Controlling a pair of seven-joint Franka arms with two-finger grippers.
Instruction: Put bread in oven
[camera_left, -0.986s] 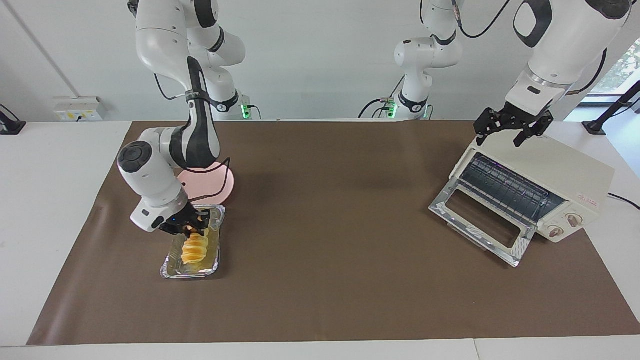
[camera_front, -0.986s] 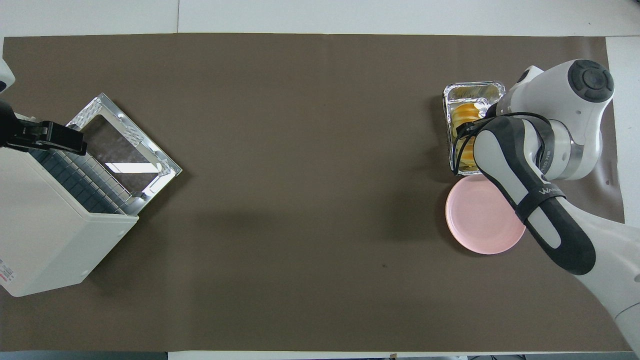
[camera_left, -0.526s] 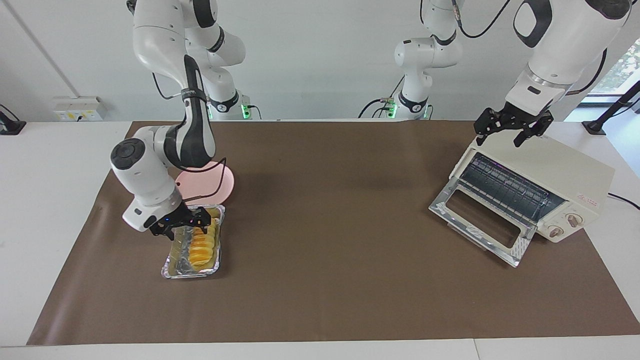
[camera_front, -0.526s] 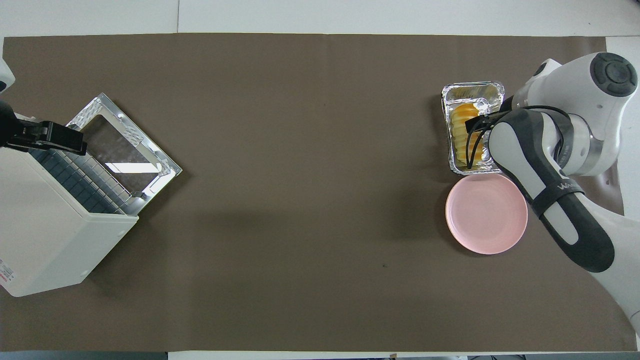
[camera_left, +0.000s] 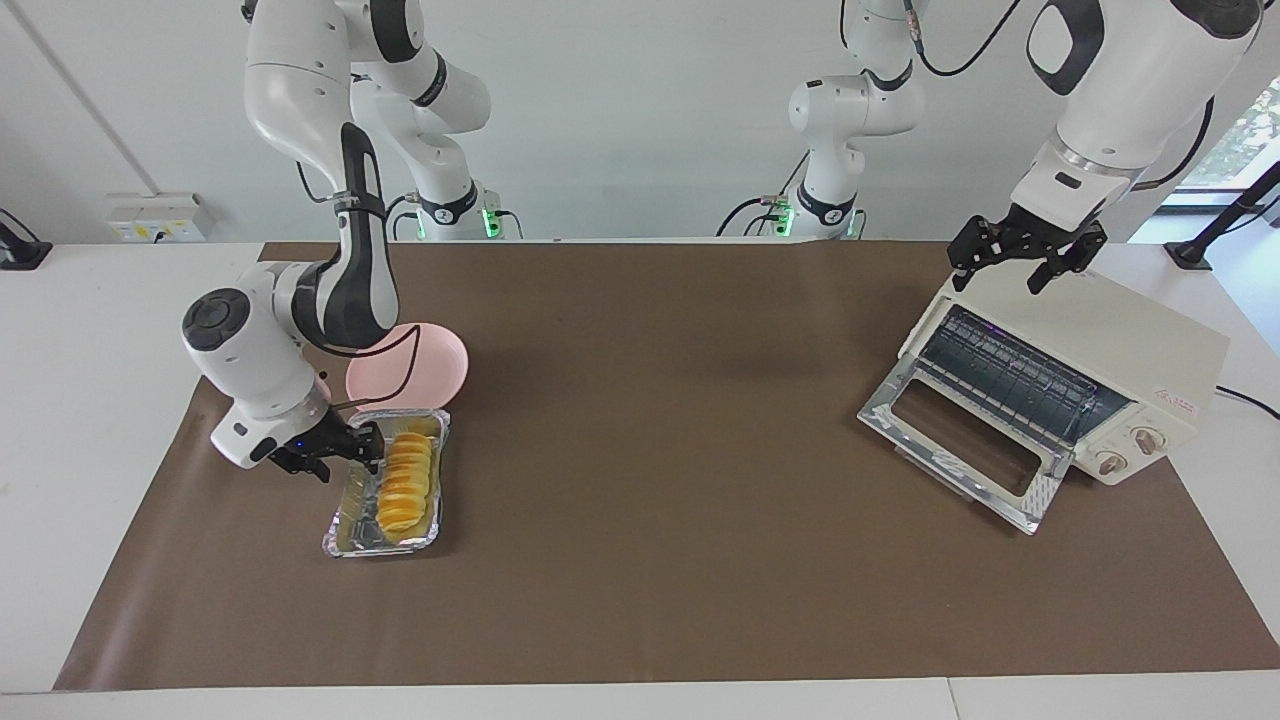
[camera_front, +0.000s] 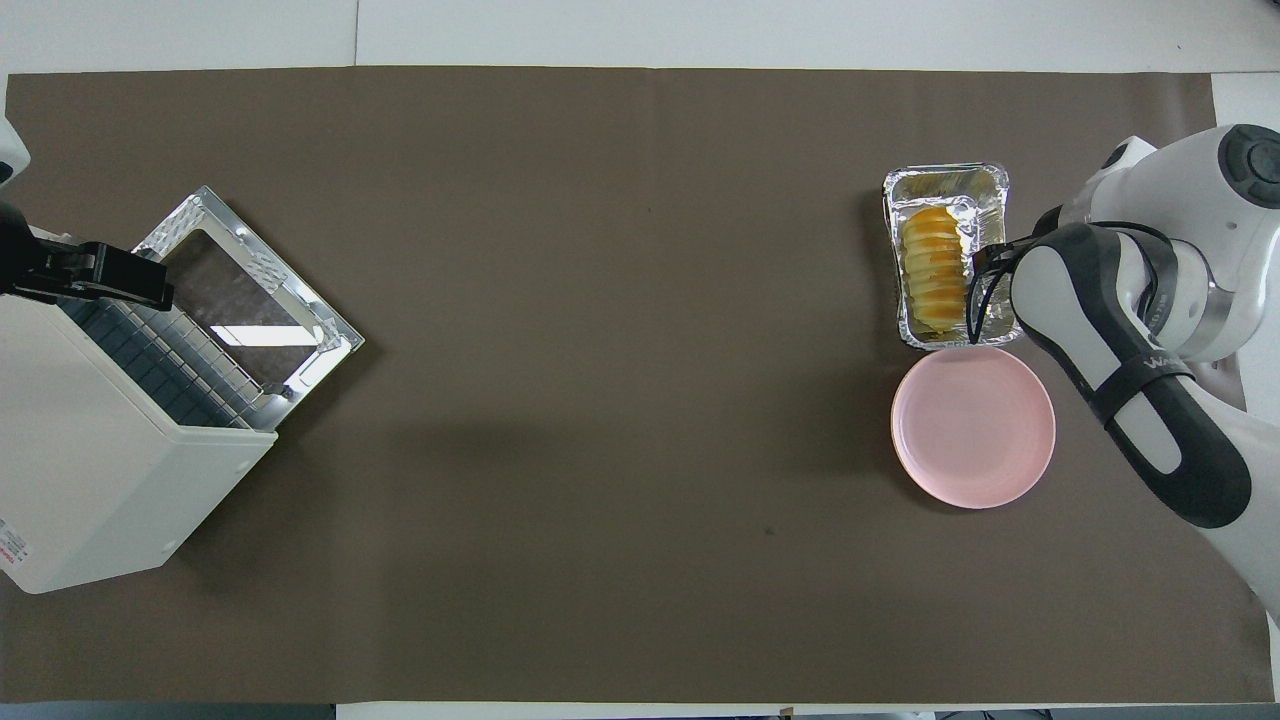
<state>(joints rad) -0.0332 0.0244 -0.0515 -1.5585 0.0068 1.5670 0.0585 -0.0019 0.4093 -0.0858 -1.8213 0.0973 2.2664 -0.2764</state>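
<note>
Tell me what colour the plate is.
Pink; the plate shows best in the overhead view.

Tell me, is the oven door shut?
No, the oven has its glass door folded down flat in front of it, so the wire rack inside shows.

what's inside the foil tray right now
The bread lies lengthwise in the foil tray. The arm covers one edge of the tray in the overhead view.

The bread (camera_left: 404, 482) lies in a foil tray (camera_left: 350, 534), a pink plate (camera_left: 432, 362) just beside it. The right gripper (camera_left: 325, 452) hangs at the tray's edge. The left gripper (camera_left: 1025, 252) waits, jaws apart, over the open oven (camera_left: 1100, 350).
</note>
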